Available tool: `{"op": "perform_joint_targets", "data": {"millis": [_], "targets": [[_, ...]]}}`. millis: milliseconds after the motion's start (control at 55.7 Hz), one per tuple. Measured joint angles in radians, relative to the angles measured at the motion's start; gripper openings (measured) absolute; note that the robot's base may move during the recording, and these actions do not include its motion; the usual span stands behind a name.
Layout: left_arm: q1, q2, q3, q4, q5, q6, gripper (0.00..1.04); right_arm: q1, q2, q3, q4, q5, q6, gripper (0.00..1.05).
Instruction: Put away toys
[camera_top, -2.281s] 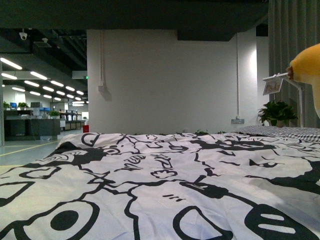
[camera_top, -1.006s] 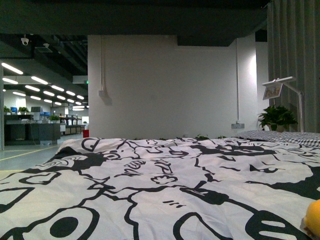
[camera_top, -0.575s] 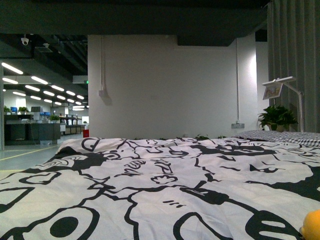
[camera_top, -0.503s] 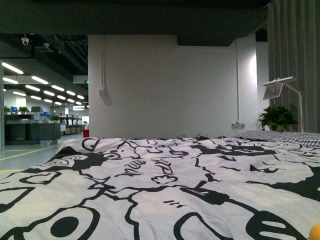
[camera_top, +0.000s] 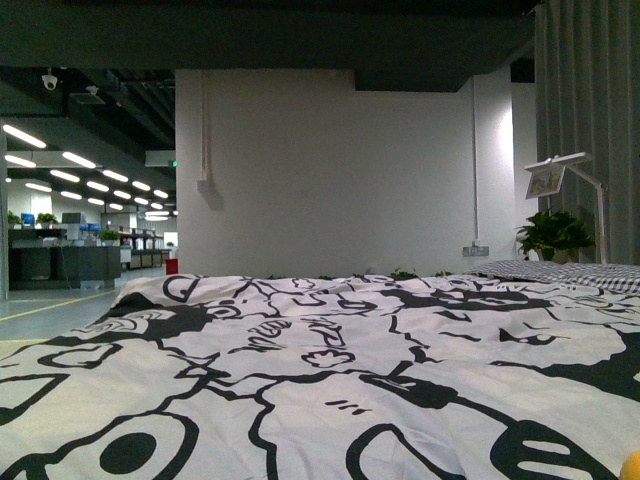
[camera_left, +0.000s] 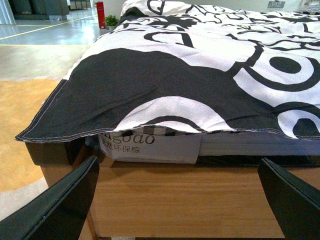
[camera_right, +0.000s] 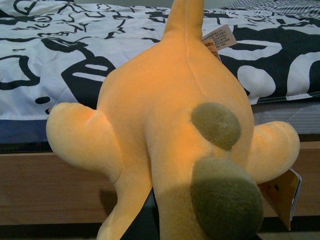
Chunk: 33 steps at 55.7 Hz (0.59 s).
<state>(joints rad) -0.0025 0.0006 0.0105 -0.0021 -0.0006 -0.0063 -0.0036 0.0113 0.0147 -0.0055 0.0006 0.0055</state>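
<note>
Right gripper (camera_right: 144, 225) — mostly hidden behind plush toy (camera_right: 165, 110), seemingly clasping it.

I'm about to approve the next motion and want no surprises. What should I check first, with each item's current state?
1. Hold of right pincer on plush toy: cannot tell; the toy fills the wrist view, fingers hidden.
2. State of left pincer: open and empty, ok.
3. Clearance of left pincer from wooden bed frame: cannot tell.
4. Container for the toy in view: not ok; none shows.
5. Toy in front view: not ok; only a sliver at the lower right corner.
</note>
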Motion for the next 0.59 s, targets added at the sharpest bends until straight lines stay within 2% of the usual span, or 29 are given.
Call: {"op": "perform_joint_targets", "data": {"millis": [593], "targets": [[0.001,0.0,0.0,0.0,-0.002,0.0,0.98,0.003,0.0,0.0,0.0,-0.006,0.0,0.06]]}}
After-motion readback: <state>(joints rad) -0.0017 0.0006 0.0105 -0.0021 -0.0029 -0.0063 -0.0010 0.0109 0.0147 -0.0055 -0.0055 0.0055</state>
